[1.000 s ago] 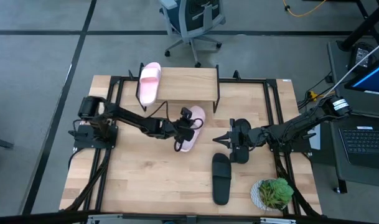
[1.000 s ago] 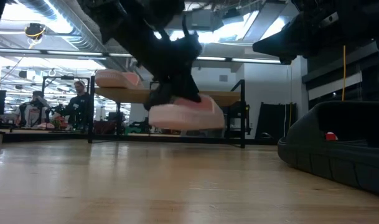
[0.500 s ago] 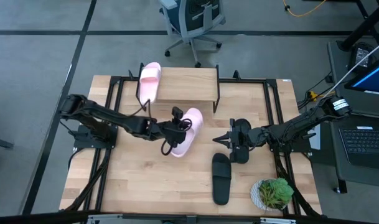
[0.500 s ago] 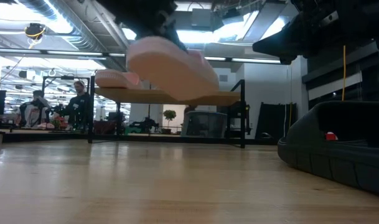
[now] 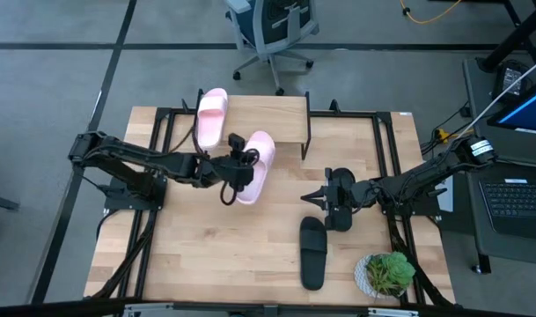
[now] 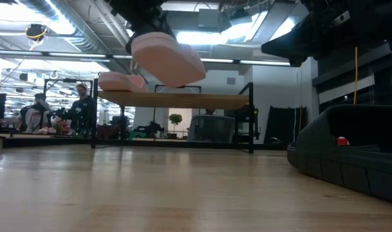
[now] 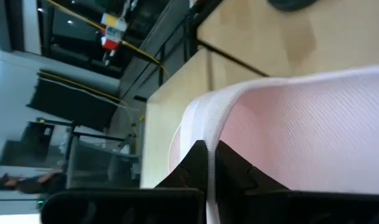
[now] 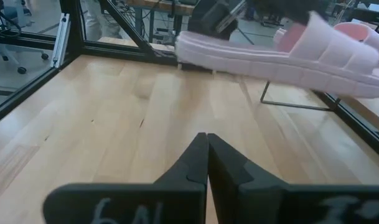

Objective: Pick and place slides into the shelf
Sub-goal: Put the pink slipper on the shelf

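My left gripper is shut on a pale pink slide held in the air just in front of the shelf. In the low view this slide is above the level of the shelf's plank top. A second pink slide lies on the plank's left end and overhangs it. One black slide lies flat on the table's near right part. My right gripper is shut and hovers right of centre, touching nothing. Only one black slide shows plainly. My left gripper pinches the pink slide's left side edge between its two fingers, coming level from the table's left and lying across the slide. The slide is lifted clear of the table and tilted, with its sole turned down toward the near side.
A potted green plant stands at the table's near right corner. Black frame rails run along the table's sides. A laptop sits on a stand to the right, and an office chair stands beyond the shelf.
My left gripper has risen and drawn back toward the table's left and far side, toward the shelf, carrying the pink slide. The slide went from just above the table to above the shelf's top and tipped as it rose. My right arm has kept still.
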